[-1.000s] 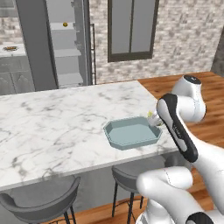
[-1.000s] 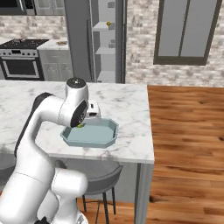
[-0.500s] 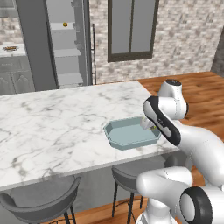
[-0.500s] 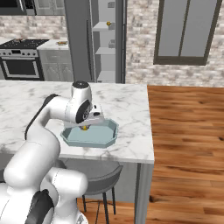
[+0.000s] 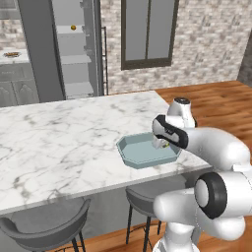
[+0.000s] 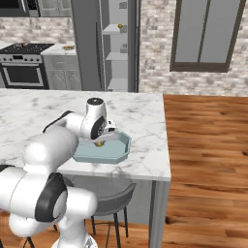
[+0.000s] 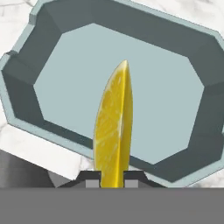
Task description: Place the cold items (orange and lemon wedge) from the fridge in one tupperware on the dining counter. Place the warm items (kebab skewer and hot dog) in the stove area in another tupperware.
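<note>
The fingers point(image 7: 112, 180) are clamped on the lemon wedge point(image 7: 113, 131), which stands up between them as a thin yellow blade, its pointed tip rising over the pale floor of the octagonal tupperware point(image 7: 26, 87) seen from the hand. In the left base view the wedge point(image 5: 166, 144) shows as a small yellow spot under the dark wrist, just inside the right end of the pale grey-teal tupperware point(image 5: 142, 158), and I cannot tell whether it touches the container's floor or hangs just above it. From the right base view the same yellow spot point(image 6: 99, 144) sits below the hand, over the middle of the tupperware point(image 6: 116, 154). The container rests on the white, grey-veined surface of the dining counter point(image 5: 59, 147), near its right end and close to the front edge, with dark stools point(image 5: 44, 231) tucked below. Behind the counter the fridge point(image 5: 74, 49) stands with its pale inner shelves in view, and a small orange point(image 5: 73, 28) sits on an upper shelf; it also shows in the right base view point(image 6: 120, 26). At the far left of that view is the stove area point(image 6: 22, 68), with a steel range and dark oven door beside grey cabinets
</note>
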Robot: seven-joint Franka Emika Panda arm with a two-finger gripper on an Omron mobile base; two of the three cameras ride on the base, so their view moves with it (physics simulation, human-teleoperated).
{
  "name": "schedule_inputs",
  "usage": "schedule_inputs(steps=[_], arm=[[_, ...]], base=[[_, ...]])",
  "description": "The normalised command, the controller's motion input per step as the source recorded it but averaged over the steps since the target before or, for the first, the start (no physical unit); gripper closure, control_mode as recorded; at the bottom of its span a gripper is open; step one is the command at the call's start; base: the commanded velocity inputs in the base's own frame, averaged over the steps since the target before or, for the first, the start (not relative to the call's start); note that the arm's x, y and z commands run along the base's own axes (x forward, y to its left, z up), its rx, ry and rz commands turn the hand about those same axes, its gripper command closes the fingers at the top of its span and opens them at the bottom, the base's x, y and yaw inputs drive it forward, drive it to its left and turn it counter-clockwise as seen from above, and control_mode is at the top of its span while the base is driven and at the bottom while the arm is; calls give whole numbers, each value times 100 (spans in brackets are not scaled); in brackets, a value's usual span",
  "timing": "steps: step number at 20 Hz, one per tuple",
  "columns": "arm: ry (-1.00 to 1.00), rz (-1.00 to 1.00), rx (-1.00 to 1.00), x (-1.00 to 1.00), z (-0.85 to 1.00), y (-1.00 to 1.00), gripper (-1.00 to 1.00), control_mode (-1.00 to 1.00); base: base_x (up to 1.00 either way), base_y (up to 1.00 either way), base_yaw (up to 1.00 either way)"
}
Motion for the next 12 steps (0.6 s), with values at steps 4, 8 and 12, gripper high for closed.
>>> schedule_inputs(steps=[4,8,12], arm=[[0,5,0,48,-55,-7,100,-100],[0,4,0,37,-44,-7,100,-100],[0,2,0,34,-37,-1,100,-100]], base=[[0,0,0],[0,0,0],[0,0,0]])
